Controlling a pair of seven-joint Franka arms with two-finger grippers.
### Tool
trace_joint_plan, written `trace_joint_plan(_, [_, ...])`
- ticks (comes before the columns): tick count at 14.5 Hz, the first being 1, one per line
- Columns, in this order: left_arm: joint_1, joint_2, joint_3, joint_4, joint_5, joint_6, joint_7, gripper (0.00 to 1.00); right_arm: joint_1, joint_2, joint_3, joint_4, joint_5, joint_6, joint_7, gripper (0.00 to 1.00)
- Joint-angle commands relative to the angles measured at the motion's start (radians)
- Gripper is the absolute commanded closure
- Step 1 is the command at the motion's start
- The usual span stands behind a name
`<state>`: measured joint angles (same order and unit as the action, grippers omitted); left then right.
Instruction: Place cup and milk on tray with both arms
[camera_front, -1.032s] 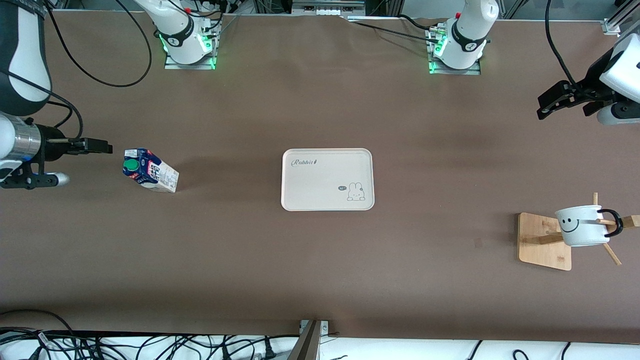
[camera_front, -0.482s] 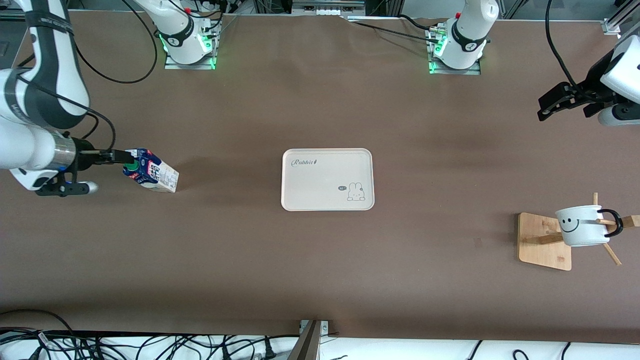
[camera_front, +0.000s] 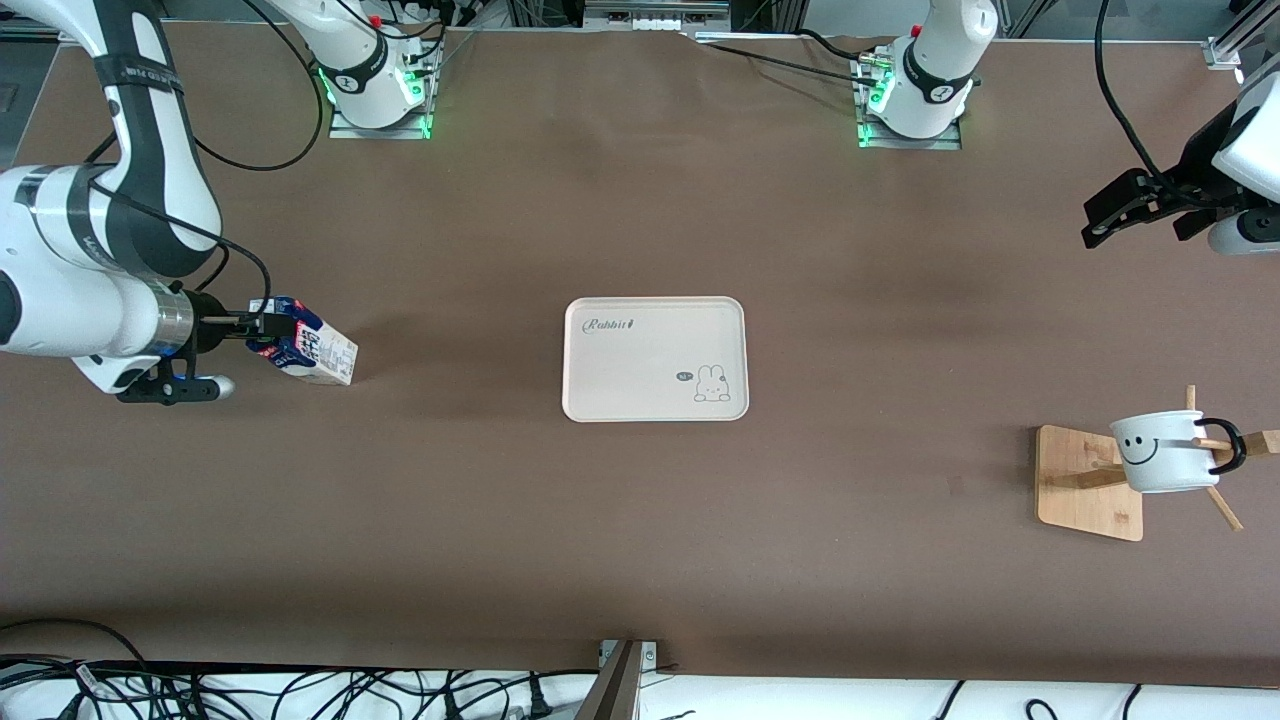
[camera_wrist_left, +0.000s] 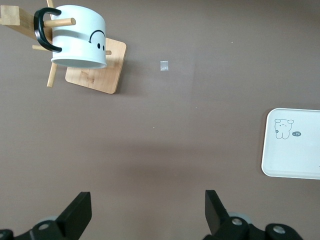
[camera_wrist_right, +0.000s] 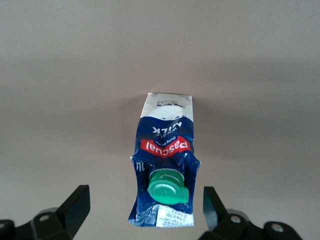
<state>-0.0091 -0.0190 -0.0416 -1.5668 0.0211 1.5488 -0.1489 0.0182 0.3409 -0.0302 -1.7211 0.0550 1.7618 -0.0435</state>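
Showing one milk, one cup, one tray, two tools spread.

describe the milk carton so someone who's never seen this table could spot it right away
Start at the cream tray in the middle of the brown table and look toward the right arm's end. The milk stands there on the bare table, with the right gripper open around its top. It is a small blue and white gable-top carton with a green cap.
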Motion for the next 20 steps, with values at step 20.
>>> trace_joint_plan(20, [0.047, -0.012, 0.019, -0.122, 0.071, 0.175, 0.077, 0.0, -0.02, -0.002, -0.025, -0.08, 0.003, -0.027, -0.006, 0.0])
